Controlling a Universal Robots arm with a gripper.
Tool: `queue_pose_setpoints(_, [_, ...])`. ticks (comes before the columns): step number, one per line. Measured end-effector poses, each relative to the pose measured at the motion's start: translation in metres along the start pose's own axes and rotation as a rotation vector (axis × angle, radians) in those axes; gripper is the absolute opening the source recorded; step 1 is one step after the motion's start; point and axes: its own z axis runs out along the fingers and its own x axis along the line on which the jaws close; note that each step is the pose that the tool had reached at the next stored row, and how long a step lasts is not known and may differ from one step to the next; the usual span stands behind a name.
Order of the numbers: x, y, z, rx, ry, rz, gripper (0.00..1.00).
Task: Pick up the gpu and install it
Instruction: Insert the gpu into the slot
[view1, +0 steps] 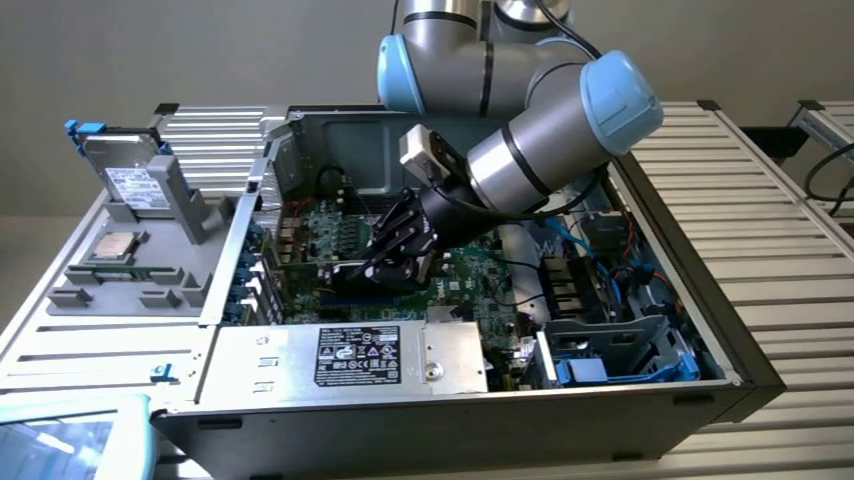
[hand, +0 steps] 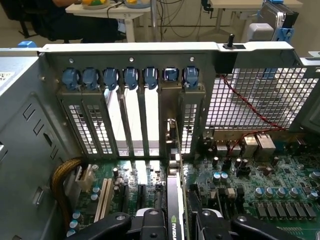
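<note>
Evidently the gripper (hand: 176, 227) is clamped on the gpu (hand: 174, 196), holding it on edge, low over the motherboard (hand: 250, 195) inside the case (view1: 694, 400). That posture suits pressing its lower edge down into a slot. The card's far end runs toward the rear slot panel (hand: 90, 125), below the blue clips (hand: 131, 78), so the bracket can line up there. Whether it is seated, I cannot tell.

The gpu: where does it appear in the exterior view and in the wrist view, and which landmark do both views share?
Exterior view: the gpu is near the middle, in the gripper, over the motherboard.
Wrist view: the gpu stands edge-on, facing the slotted rear wall.
Shared landmark: the green motherboard.
</note>
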Motion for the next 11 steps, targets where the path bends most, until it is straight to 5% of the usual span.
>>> queue_pose_setpoints(11, [0.0001,-0.0029,0.0025,-0.0001,0.0006,0.000,0.27])
